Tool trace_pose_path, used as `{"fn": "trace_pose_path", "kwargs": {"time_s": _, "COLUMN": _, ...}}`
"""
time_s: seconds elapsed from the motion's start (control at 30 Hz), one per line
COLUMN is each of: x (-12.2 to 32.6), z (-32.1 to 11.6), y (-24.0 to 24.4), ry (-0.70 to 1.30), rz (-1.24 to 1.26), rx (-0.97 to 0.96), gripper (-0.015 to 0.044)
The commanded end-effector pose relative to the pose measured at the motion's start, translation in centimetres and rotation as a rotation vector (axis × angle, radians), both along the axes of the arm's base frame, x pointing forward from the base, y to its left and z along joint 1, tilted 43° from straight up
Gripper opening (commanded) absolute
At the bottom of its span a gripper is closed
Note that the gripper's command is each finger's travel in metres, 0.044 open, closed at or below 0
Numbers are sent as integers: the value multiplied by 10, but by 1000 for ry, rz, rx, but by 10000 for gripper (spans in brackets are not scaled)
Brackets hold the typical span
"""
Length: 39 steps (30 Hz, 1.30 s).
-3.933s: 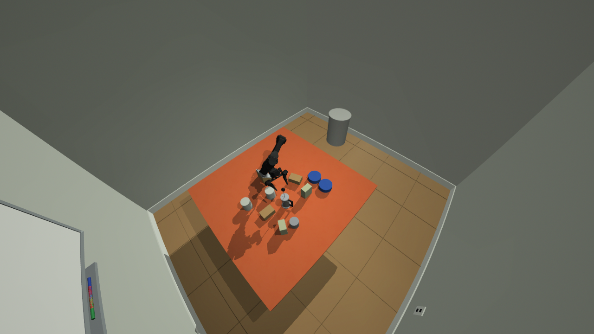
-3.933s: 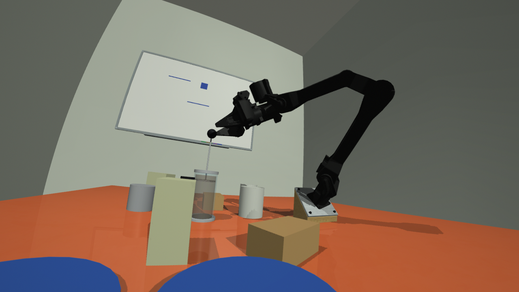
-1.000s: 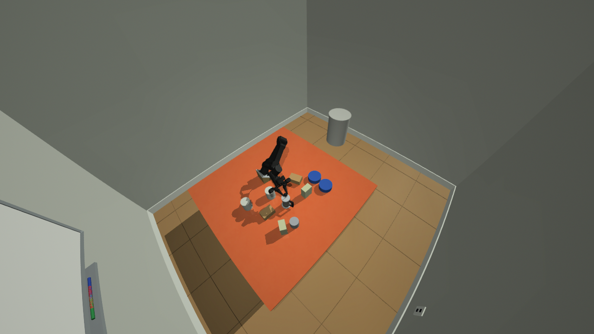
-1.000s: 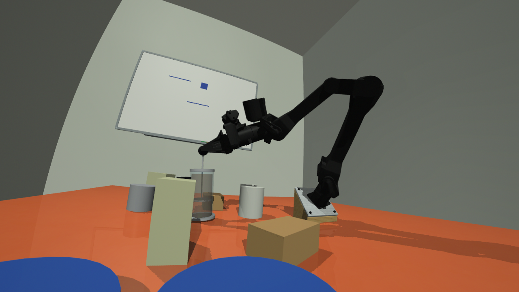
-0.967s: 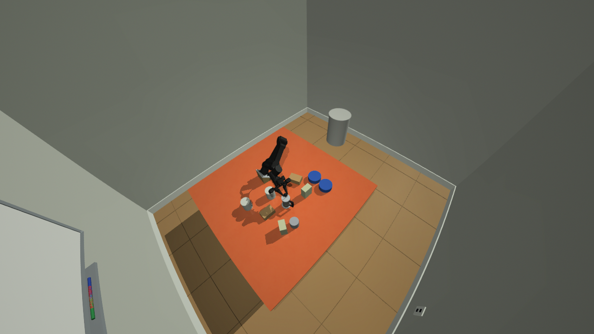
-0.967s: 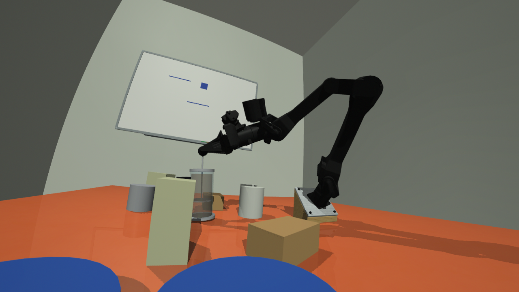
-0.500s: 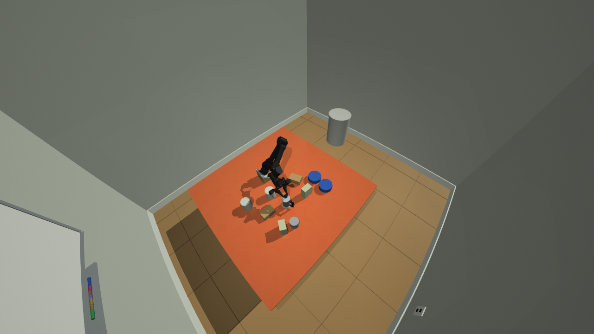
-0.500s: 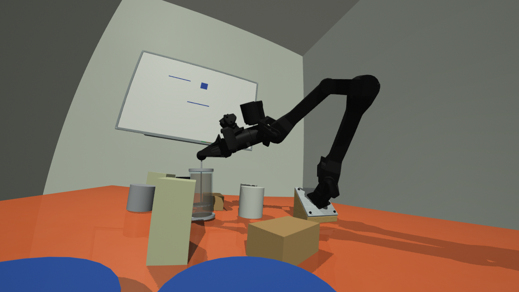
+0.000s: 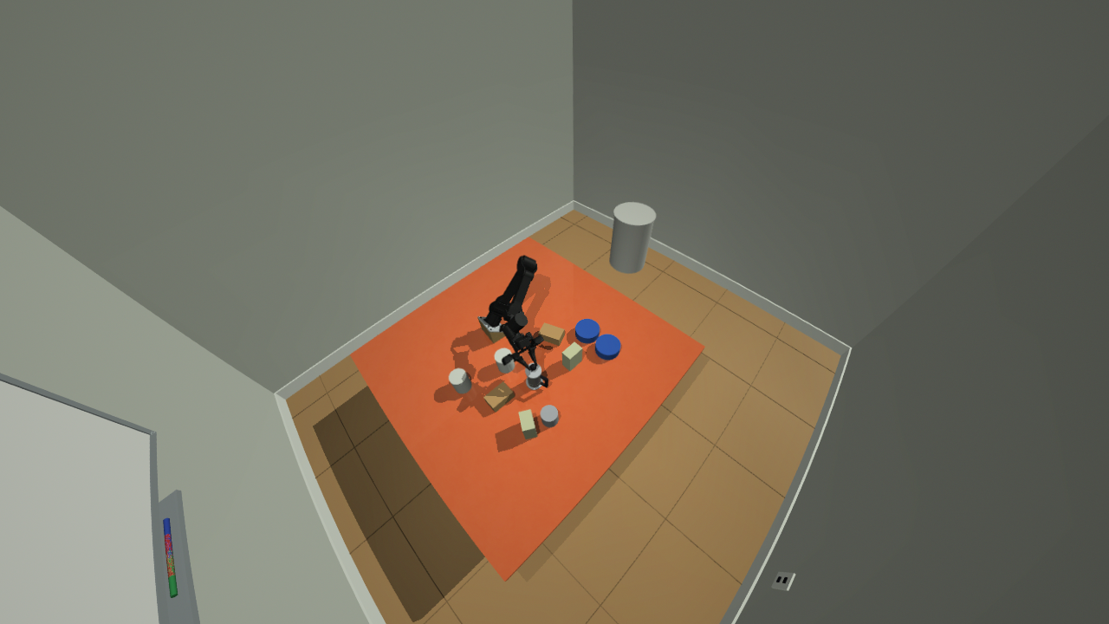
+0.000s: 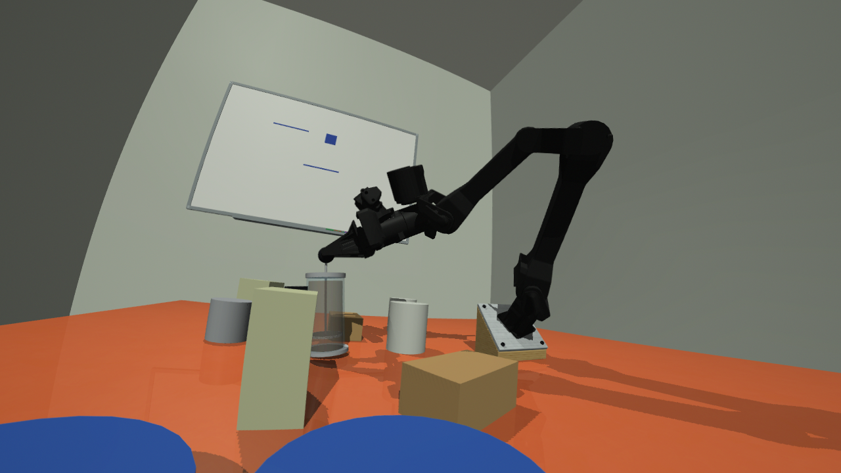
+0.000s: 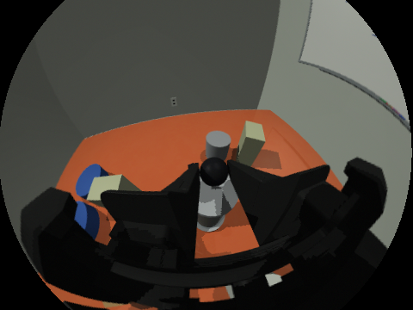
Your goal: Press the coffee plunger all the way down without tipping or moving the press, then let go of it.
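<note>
No readable words, numbers, labels or brand names are showing anywhere in these views. The whiteboard [image 10: 305, 158] on the pale wall is carrying only marks, namely two short blue lines and one small blue square, and none of them is forming a letter or a digit. The boxes, cylinders and the arm are presenting plain, unmarked faces, and the coloured strip lying on the whiteboard's tray in the top view is appearing too small to tell whether anything is written on it.
</note>
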<state>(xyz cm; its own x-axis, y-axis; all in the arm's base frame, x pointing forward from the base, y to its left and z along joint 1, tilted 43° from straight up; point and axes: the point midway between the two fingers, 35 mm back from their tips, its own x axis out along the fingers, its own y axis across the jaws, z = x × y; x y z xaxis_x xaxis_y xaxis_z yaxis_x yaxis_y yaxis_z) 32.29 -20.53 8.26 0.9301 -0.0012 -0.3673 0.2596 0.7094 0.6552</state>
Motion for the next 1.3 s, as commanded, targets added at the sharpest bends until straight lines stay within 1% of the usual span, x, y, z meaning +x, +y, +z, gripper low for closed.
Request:
{"fn": "trace_pose_path", "kwargs": {"time_s": 0.0, "x": 2, "z": -6, "y": 5, "ry": 12, "rz": 16, "rx": 27, "gripper": 113}}
{"fn": "trace_pose_path", "kwargs": {"time_s": 1.27, "x": 3, "z": -3, "y": 0, "ry": 5, "rz": 8, "rx": 11, "gripper": 113}}
